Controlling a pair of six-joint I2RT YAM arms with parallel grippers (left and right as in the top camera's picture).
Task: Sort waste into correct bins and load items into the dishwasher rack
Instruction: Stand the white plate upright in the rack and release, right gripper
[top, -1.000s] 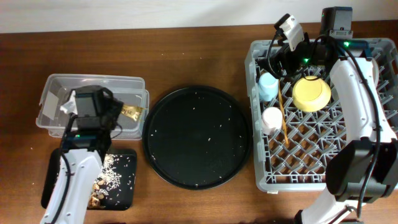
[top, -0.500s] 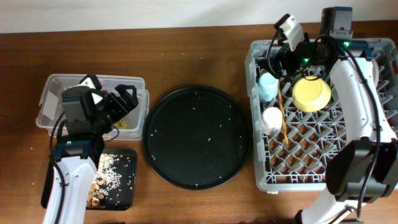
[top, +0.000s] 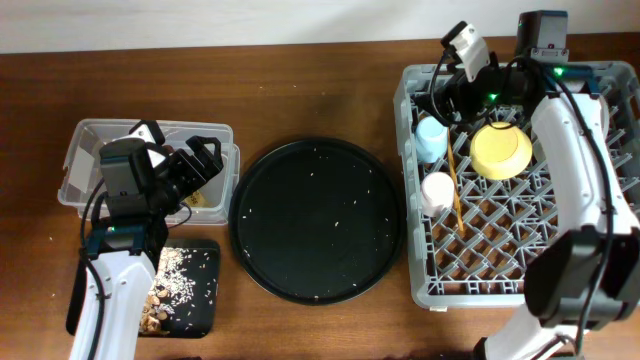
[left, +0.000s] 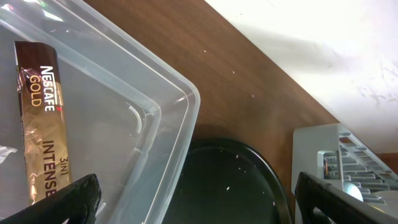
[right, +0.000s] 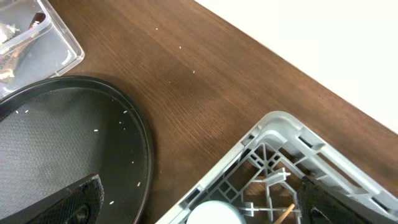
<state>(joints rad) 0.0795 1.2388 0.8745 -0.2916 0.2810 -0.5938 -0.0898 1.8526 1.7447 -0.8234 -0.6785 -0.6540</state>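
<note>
Brown-gold snack wrapper flat inside the clear plastic tub

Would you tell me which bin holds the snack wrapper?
The clear plastic tub: the snack wrapper lies inside it, whereas the flat black tray holds food scraps.

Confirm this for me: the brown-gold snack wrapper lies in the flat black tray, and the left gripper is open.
Not quite. The snack wrapper lies in the clear tub instead, as the left wrist view shows. The left gripper is open, as you said.
</note>
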